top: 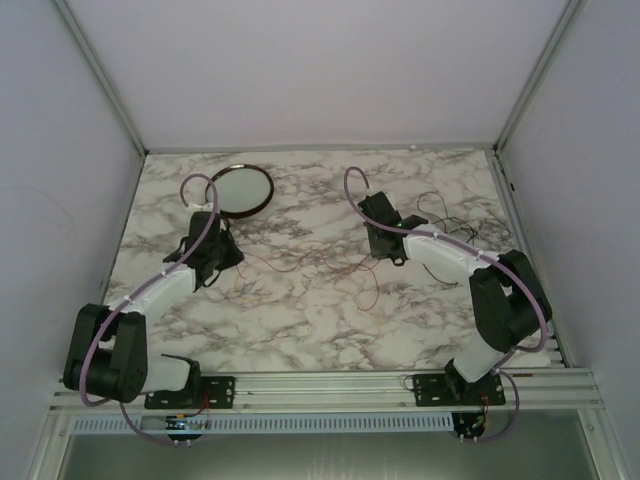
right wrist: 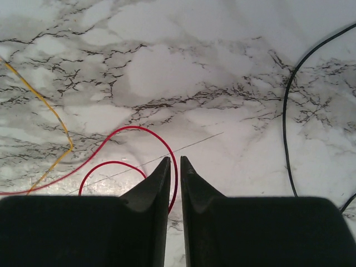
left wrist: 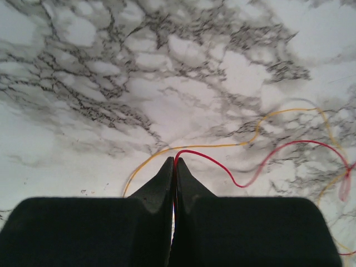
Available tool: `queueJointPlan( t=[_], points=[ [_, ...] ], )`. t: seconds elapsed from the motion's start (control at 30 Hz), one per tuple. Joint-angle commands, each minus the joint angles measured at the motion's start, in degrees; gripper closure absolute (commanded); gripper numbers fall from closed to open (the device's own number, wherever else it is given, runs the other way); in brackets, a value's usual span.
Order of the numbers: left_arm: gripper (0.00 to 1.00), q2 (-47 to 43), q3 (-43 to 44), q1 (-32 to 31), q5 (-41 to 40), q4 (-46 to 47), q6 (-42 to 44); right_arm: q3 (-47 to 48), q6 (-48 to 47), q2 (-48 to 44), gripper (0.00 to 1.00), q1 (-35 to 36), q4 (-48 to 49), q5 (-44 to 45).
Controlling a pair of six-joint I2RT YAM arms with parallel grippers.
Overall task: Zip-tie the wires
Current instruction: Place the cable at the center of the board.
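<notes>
Wires (top: 310, 262) lie loose across the middle of the table (top: 300, 335), between both arms. The left jaws are pressed together on a red one. The right jaws are nearly together around another red bit; whether they pinch it, I cannot tell. Gathering seems to be the step now; next, pull the strands into one bunch.

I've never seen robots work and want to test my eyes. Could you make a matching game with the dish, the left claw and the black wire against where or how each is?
Things:
1 dish
2 left claw
3 black wire

Places or states:
A pinched shut on the red wire
B far-left part of the table
C lying loose beside the right claw

Pairs: 1-B; 2-A; 3-C
</notes>
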Motion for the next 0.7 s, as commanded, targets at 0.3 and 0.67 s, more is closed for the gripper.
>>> queueJointPlan(
  t=[0.3, 0.67],
  points=[
    [0.76, 0.7, -6.8, 0.3, -3.3, 4.6, -1.0, 3.5, 0.1, -1.8, 0.59, -0.2, -2.1, -1.5],
    [0.42, -6.3, -2.0, 2.0, -8.9, -3.3, 1.1, 1.4, 2.0, -9.7, 0.29, -0.3, -0.5, 4.3]
  ],
)
